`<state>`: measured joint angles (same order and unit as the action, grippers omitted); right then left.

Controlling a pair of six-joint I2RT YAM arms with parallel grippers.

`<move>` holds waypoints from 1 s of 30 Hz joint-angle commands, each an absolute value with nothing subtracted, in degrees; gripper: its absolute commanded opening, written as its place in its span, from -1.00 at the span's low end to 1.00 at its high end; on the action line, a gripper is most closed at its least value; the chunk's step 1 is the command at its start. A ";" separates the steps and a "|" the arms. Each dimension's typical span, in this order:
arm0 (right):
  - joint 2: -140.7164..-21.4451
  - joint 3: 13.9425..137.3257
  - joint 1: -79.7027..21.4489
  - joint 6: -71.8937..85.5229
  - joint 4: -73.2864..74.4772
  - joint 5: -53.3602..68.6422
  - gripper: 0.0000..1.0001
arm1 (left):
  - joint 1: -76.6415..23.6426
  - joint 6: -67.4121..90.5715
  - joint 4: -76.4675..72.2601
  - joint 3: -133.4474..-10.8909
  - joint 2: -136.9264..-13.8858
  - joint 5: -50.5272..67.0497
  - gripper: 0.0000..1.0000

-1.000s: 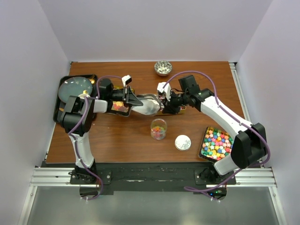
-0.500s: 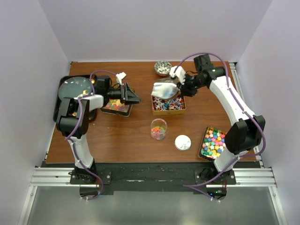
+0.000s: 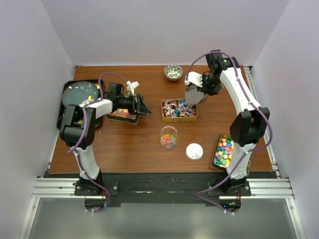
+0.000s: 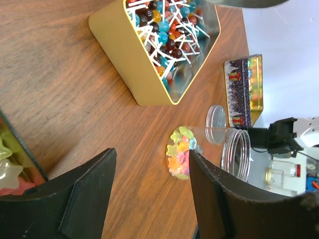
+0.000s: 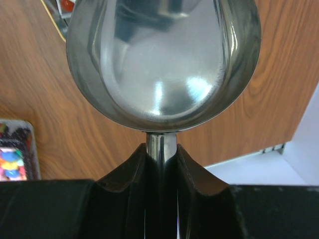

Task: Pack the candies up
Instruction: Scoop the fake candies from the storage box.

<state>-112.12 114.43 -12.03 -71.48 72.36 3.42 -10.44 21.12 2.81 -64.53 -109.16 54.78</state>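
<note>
My right gripper [image 3: 200,89] is shut on the handle of an empty steel scoop [image 3: 192,95], held above the back right corner of the gold tin [image 3: 195,115]. In the right wrist view the fingers [image 5: 137,172] pinch the handle below the scoop bowl [image 5: 164,59]. The tin holds red-blue-white stick candies [image 3: 177,108], which also show in the left wrist view [image 4: 167,30]. My left gripper [image 3: 143,106] is open and empty beside the tray of orange-yellow gummies [image 3: 121,114]. A clear jar [image 3: 168,137] holds a few coloured candies [image 4: 180,159]. Bright cube candies [image 3: 227,152] fill a tray at the front right.
The jar's lid [image 3: 194,151] lies to the right of the jar. A small patterned bowl [image 3: 173,72] stands at the back. A round glass plate [image 3: 79,92] sits on a black tray [image 3: 64,117] at the far left. White walls enclose the table on three sides.
My right arm has moved the scoop from over the gold tin back and right to above the tin's back right corner. My left gripper has stayed near the gummy tray.
</note>
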 commanded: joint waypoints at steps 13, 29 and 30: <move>-103.62 103.62 -17.75 -82.97 68.82 -8.08 -1.00 | -12.48 18.54 4.92 -66.36 -111.88 49.22 0.25; -108.28 104.25 -21.71 -76.65 70.67 -14.68 -1.00 | -17.31 21.18 3.08 -65.48 -117.07 46.23 0.16; -108.46 103.89 -21.71 -75.94 70.40 -13.98 -1.00 | -17.31 21.44 2.99 -65.83 -117.85 46.32 0.15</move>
